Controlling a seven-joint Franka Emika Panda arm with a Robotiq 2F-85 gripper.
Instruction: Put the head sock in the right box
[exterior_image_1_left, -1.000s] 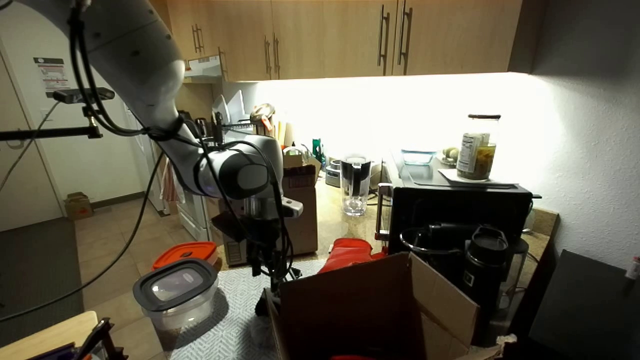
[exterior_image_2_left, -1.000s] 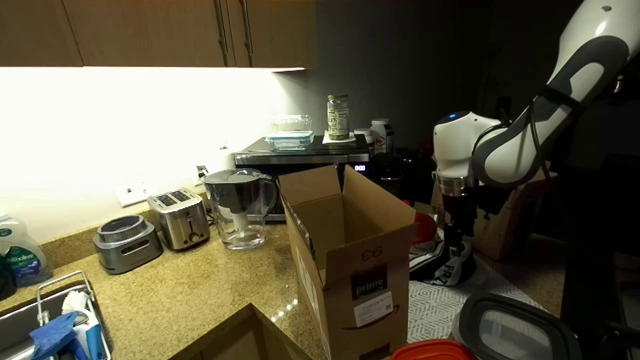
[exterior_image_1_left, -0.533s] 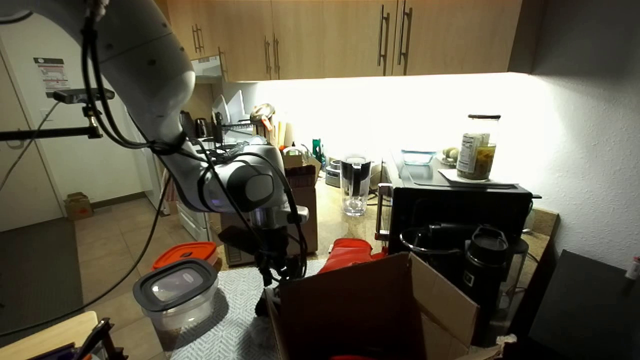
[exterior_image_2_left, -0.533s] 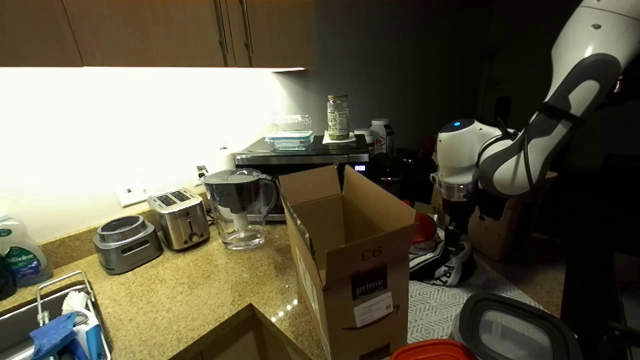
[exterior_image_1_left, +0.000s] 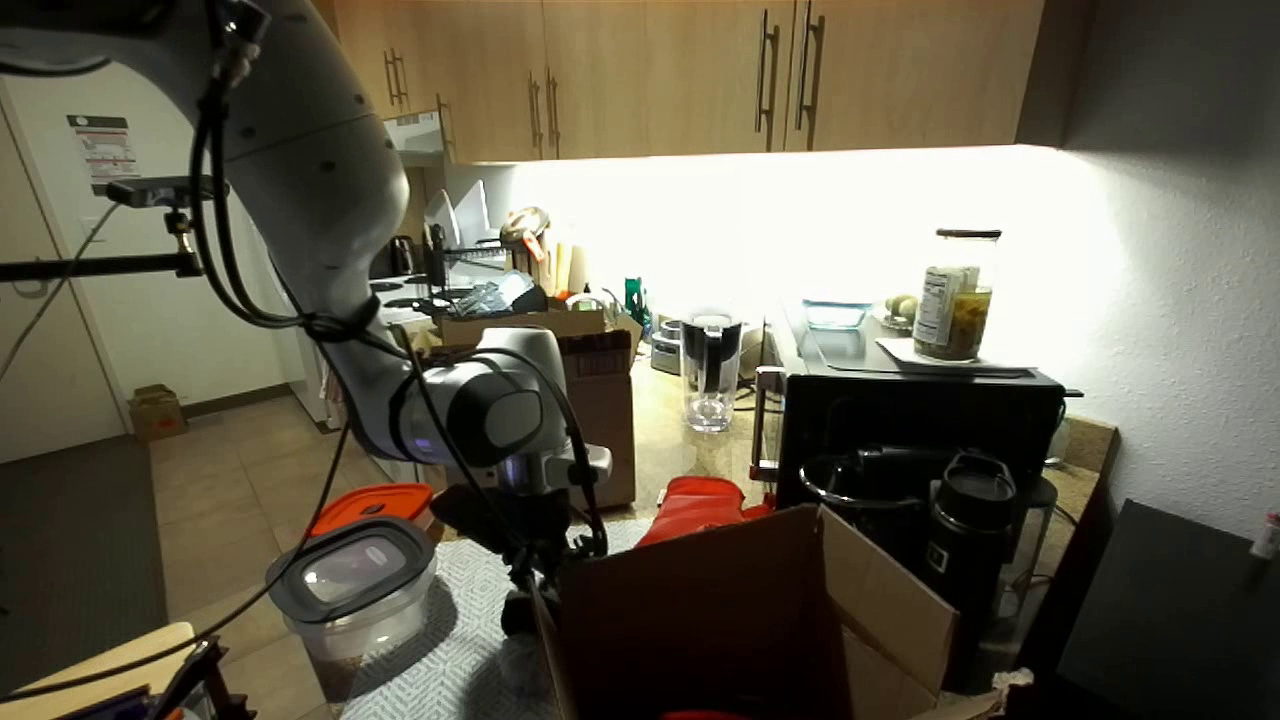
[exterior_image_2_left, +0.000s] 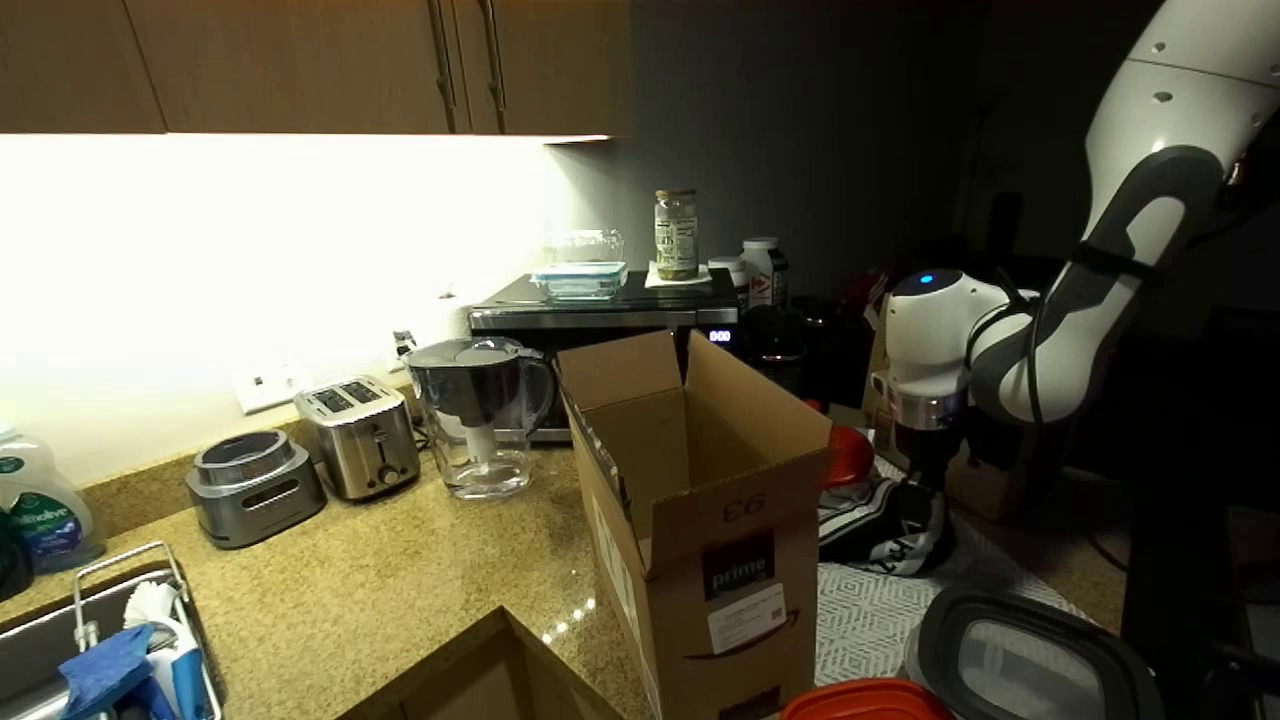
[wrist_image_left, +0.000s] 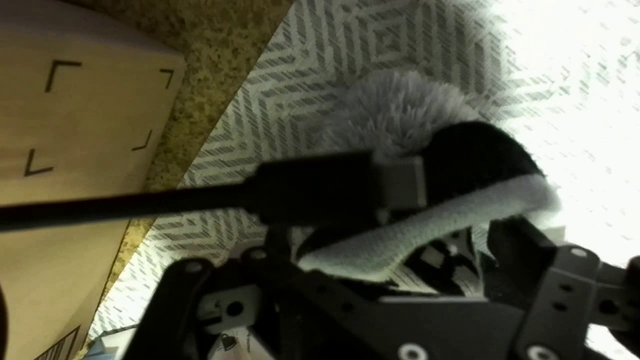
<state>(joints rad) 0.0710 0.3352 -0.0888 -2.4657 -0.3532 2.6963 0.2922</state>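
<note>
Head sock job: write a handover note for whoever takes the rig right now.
Gripper: open, with the head sock showing between its spread fingers; contact cannot be told.
Sock: lying on the patterned mat, outside the box.
Right box: open-topped, its near flaps standing up in an exterior view; something red shows low inside.
Done: gripper is at the sock; no grasp yet.
Left: close on the sock, lift it, carry it over the rim, release it inside.
Watch: a black cable with a plug crosses the wrist view.

Head sock (exterior_image_1_left: 522, 652) on mat (exterior_image_1_left: 465, 590), between food container (exterior_image_1_left: 350, 590) and right box (exterior_image_1_left: 690, 610); pitcher (exterior_image_1_left: 710, 375) left of microwave (exterior_image_1_left: 930, 408), all in an exterior view
</note>
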